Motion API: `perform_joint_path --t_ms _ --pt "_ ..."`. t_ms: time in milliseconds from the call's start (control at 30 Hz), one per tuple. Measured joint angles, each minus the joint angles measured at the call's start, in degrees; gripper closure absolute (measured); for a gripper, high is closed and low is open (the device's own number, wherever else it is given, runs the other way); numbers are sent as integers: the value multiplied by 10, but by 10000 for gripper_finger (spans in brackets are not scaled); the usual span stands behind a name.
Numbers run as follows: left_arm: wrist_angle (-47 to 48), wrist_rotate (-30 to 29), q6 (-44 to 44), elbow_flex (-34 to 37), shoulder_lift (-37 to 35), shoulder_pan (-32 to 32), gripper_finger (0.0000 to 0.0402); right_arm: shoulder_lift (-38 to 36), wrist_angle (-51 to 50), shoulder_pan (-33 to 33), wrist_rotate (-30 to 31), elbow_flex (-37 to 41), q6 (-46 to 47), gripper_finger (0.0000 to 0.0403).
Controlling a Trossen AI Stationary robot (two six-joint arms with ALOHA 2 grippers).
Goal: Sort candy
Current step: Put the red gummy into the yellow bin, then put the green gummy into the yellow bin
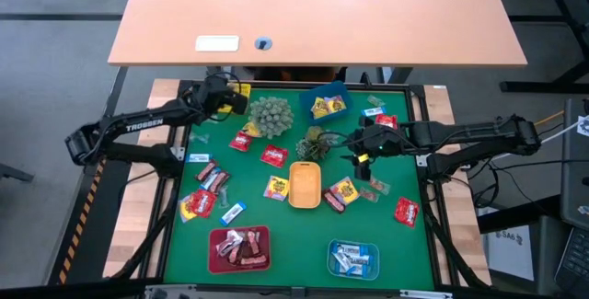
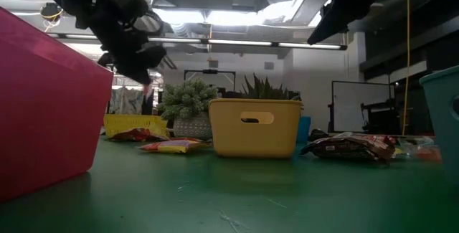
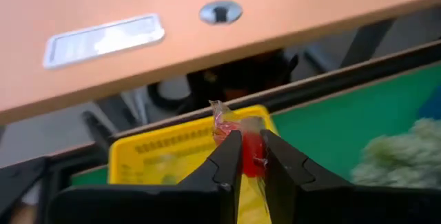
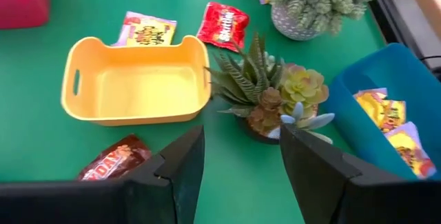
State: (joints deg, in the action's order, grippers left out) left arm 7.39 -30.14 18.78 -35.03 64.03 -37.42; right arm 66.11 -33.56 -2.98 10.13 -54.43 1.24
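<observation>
Tabletop (image 1: 294, 235) green, strewn with candy (image 1: 275, 155) among trays; right gripper (image 4: 241, 162) hovers beside the succulent, fingers apart and empty. Left gripper (image 3: 249, 160) over the yellow tray (image 3: 172, 156), fingers clamped on a red sweet (image 3: 252, 151): light, crinkly, probably slippery, best pinched mid-wrapper

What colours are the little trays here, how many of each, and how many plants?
Red tray: 1
Blue tray: 1
Light blue tray: 1
Yellow trays: 2
Plants: 2
Total: 7
</observation>
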Motion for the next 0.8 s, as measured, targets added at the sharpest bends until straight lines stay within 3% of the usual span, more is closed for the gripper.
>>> perform_joint_path --t_ms 200,367,600,800 --pt "12 3 -35 0 0 -10 364 0 -10 2 62 0 32 214" --pt "12 7 -43 0 0 -10 326 0 -56 43 99 0 48 214" --pt "12 8 -39 0 1 -10 268 0 -85 176 99 0 42 214" --pt "12 9 -39 0 1 -9 254 6 -83 312 98 0 -9 214"
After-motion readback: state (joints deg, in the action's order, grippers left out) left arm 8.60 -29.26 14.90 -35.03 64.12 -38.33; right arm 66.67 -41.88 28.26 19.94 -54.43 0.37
